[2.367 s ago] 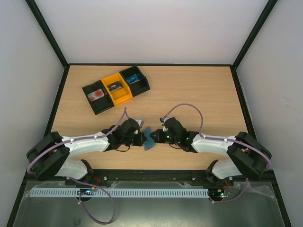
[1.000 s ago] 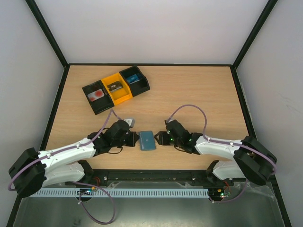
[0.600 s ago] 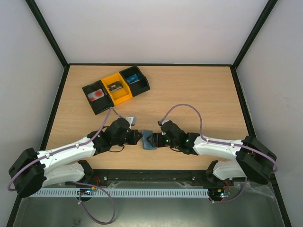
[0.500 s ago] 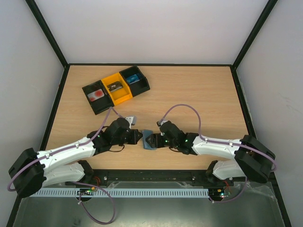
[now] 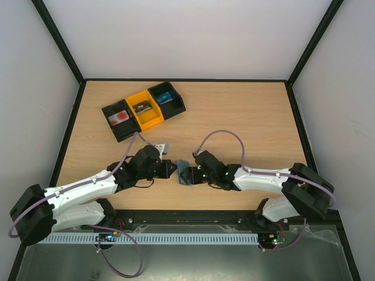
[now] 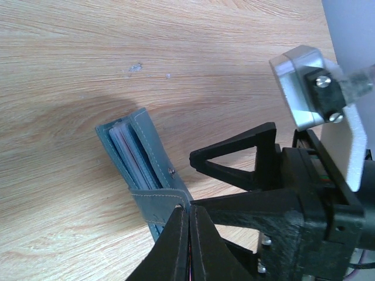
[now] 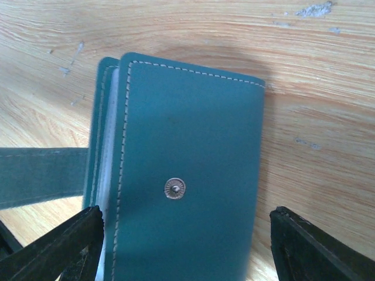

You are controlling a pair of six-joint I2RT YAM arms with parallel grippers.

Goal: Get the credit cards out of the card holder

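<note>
The card holder [image 5: 182, 177], a blue-grey wallet with a snap stud [image 7: 174, 188], lies between both grippers near the table's front. My left gripper [image 6: 188, 214] is shut on the holder's strap tab [image 6: 157, 202]. My right gripper [image 7: 184, 234] is open, one finger on each side of the card holder [image 7: 193, 134], with neither pad touching it. The credit cards show only as thin pale edges [image 6: 130, 153] between the panels, and as a white strip [image 7: 107, 175] along the holder's left side. No red card is visible.
A black-and-orange three-compartment tray [image 5: 133, 120] with small items sits at the back left of the wooden table [image 5: 246, 117]. Black frame rails border the table. Both arms stretch low across the near edge.
The right gripper has widened and slid left until it straddles the holder. The holder, which lay flat a second ago, is now raised by its strap in the shut left gripper.
</note>
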